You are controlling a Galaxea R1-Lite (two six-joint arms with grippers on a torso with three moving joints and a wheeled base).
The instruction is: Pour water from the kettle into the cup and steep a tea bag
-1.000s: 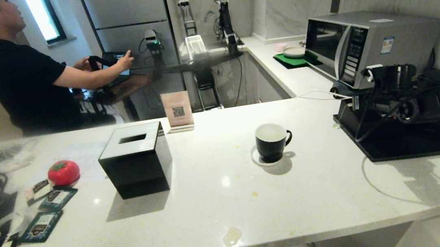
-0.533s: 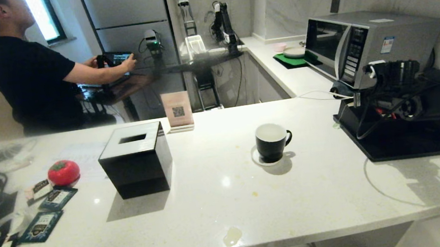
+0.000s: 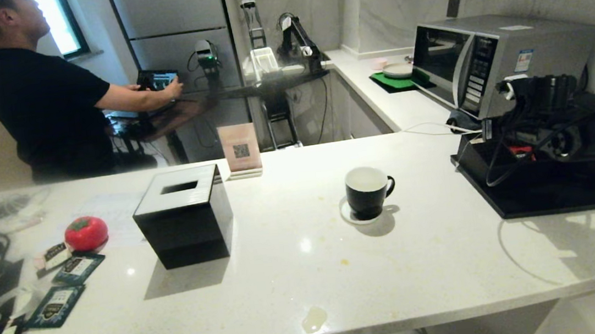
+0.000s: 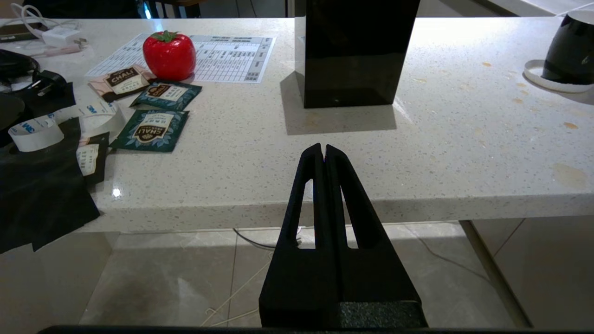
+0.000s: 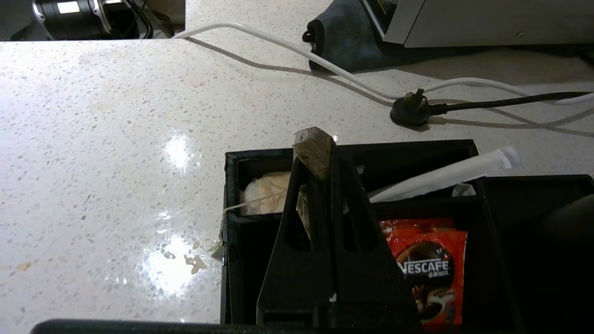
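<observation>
**Tea bag pinched, cup waiting**

Right gripper is clamped on a tea bag, poised over the black organiser tray, and you're in the bag-fetching step. The cup sits on its coaster well off to that gripper's left. No kettle visible. Next, carry the bag across above the cup's rim. Left gripper hangs clenched and empty off the counter edge.

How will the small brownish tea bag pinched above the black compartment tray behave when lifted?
Probably light and floppy: the tea bag looks crumpled in the shut right gripper. A thin string trails into the tray, so it may snag.
</observation>
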